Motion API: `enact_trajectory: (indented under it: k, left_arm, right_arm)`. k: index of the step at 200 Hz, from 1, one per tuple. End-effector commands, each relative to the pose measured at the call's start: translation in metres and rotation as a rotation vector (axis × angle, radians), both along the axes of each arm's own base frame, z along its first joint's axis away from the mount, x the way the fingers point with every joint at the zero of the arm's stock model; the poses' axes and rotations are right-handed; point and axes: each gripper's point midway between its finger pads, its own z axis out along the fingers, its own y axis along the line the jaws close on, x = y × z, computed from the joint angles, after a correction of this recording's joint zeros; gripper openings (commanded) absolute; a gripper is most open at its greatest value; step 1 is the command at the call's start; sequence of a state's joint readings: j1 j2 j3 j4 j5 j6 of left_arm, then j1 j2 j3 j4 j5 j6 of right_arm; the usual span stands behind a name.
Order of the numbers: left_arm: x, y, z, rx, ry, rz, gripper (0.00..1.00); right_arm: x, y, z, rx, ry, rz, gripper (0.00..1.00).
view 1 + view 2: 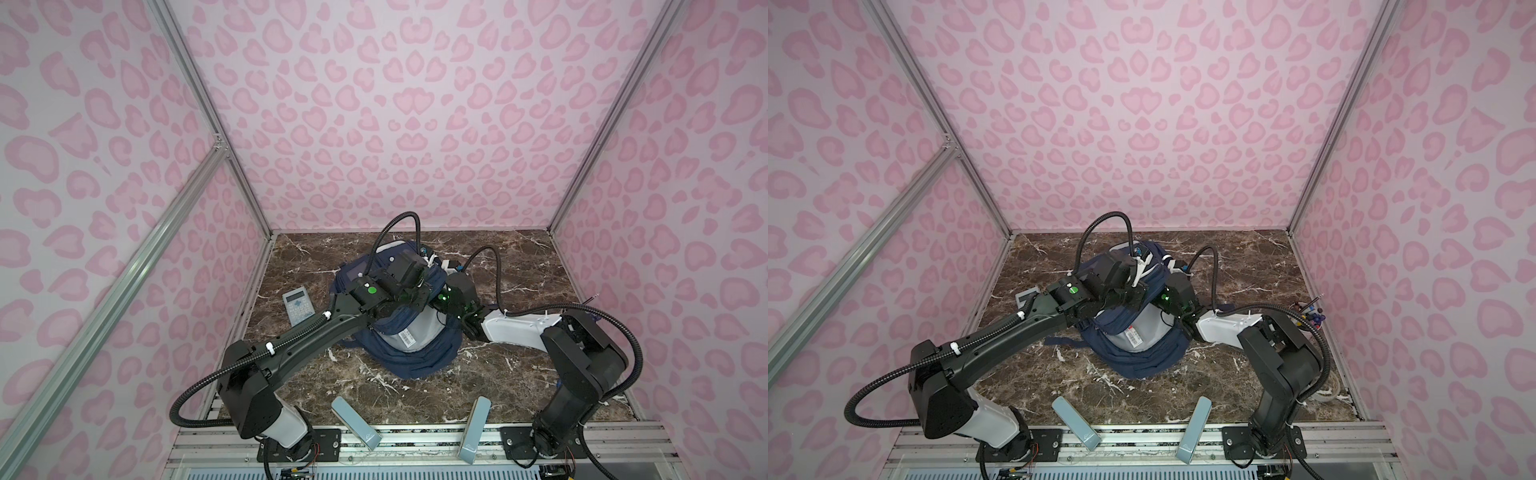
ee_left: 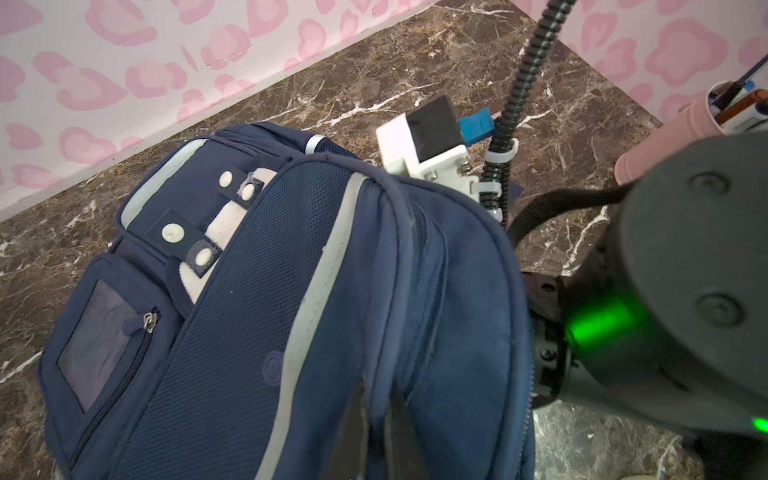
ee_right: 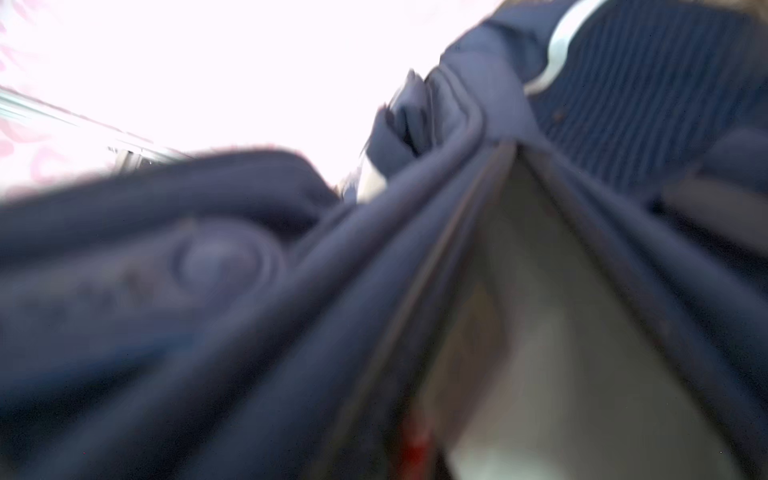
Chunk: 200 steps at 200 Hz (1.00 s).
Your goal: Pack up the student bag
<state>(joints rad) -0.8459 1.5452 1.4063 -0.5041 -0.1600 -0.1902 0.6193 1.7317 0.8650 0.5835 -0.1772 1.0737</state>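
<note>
The student bag (image 1: 415, 357) is a navy backpack with pale stripes, lying mid-table in both top views (image 1: 1133, 361). Its mouth gapes toward the front, showing grey lining with a barcode label (image 1: 405, 338). My left gripper (image 2: 378, 386) is shut on a raised fold of the bag's navy fabric (image 2: 232, 332) near the top of the opening. My right arm's wrist (image 1: 461, 291) presses against the bag's right side. Its fingers are hidden in the top views. The right wrist view is blurred, filled with the bag's rim (image 3: 208, 332) and grey lining (image 3: 561, 332).
A grey calculator (image 1: 298, 306) lies left of the bag, near the left wall. A pink cup of pens (image 1: 1308, 316) stands by the right wall and also shows in the left wrist view (image 2: 665, 137). Two pale-blue stands (image 1: 355, 422) (image 1: 473, 428) sit at the front edge.
</note>
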Motion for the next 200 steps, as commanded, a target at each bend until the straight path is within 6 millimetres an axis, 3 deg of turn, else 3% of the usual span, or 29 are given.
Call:
enact_trajectory:
  k: [1,23,44,87,122,140,155,167,200]
  left_arm:
    - [0.010,-0.006,0.005,-0.082,-0.017,0.033,0.03]
    - [0.019,-0.006,-0.013,-0.081,0.017,0.079,0.03]
    - [0.021,-0.018,-0.026,-0.112,0.060,0.063,0.03]
    - [0.030,-0.037,-0.071,-0.120,0.169,0.091,0.03]
    - [0.047,-0.049,-0.092,-0.171,0.232,0.122,0.05]
    - [0.051,-0.049,-0.092,-0.227,0.271,0.134,0.21]
    - [0.048,-0.046,-0.082,-0.279,0.271,0.130,0.51]
    - [0.044,-0.039,-0.071,-0.301,0.261,0.141,0.65]
    - [0.019,0.003,-0.042,-0.355,0.235,0.221,0.86]
  right_arm:
    - [-0.001,-0.014,-0.004,-0.007,-0.007,-0.038,0.55]
    - [-0.019,-0.046,-0.023,-0.110,0.064,-0.045,0.65]
    - [-0.028,-0.063,-0.036,-0.138,0.146,0.007,0.67]
    - [-0.083,-0.090,-0.036,-0.320,0.162,0.072,0.59]
    - [-0.132,-0.105,-0.035,-0.434,0.166,0.094,0.56]
    - [-0.154,-0.100,-0.029,-0.461,0.127,0.113,0.61]
    - [-0.165,-0.084,-0.019,-0.441,0.084,0.148,0.63]
    - [-0.170,-0.070,-0.010,-0.447,0.051,0.176,0.63]
    - [-0.177,-0.028,-0.001,-0.504,-0.028,0.240,0.63]
